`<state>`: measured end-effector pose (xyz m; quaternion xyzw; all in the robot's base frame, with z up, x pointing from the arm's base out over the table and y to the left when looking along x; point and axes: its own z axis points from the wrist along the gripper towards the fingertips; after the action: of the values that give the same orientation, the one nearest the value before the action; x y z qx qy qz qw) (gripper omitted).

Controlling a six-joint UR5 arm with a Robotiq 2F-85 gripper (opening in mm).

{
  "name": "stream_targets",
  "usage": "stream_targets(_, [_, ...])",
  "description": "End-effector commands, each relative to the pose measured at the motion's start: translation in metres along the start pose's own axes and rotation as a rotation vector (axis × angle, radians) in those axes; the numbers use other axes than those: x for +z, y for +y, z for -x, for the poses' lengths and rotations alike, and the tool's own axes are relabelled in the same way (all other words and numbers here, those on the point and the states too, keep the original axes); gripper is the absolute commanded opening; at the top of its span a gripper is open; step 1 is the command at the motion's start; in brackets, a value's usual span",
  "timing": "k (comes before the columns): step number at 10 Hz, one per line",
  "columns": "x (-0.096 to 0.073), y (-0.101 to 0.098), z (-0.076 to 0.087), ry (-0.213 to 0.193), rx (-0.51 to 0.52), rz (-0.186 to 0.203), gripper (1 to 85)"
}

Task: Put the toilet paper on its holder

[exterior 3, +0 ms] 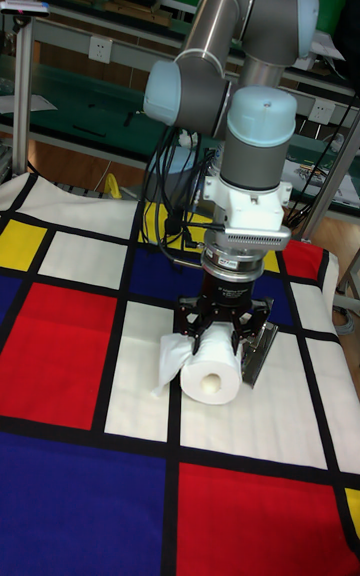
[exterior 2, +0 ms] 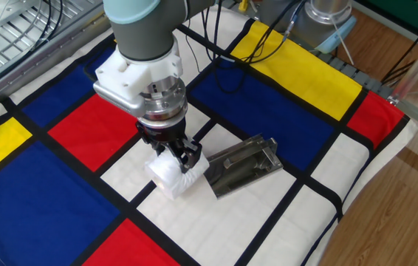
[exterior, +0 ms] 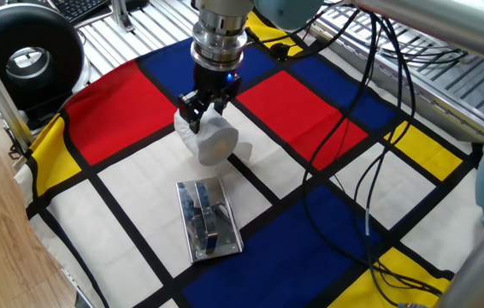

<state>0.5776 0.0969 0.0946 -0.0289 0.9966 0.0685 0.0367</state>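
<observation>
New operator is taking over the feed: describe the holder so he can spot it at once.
Find the white square in the middle of the checked cloth, where the arm's hand grips the white roll. The holder lies flat beside the roll, on the side toward the cloth's edge. It is the only shiny metal plate there, with a bar arm lying along it.
</observation>
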Motion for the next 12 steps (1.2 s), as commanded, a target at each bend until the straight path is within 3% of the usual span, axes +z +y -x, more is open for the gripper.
stream_targets(1, [0.003, 0.013, 0.008, -0.004, 0.019, 0.007, 1.3])
stream_targets(8, [-0.003, 0.005, -0.003, -0.019, -0.011, 0.001, 1.3])
stream_targets(12, [0.006, 0.006, -0.011, -0.036, -0.001, 0.003, 1.3])
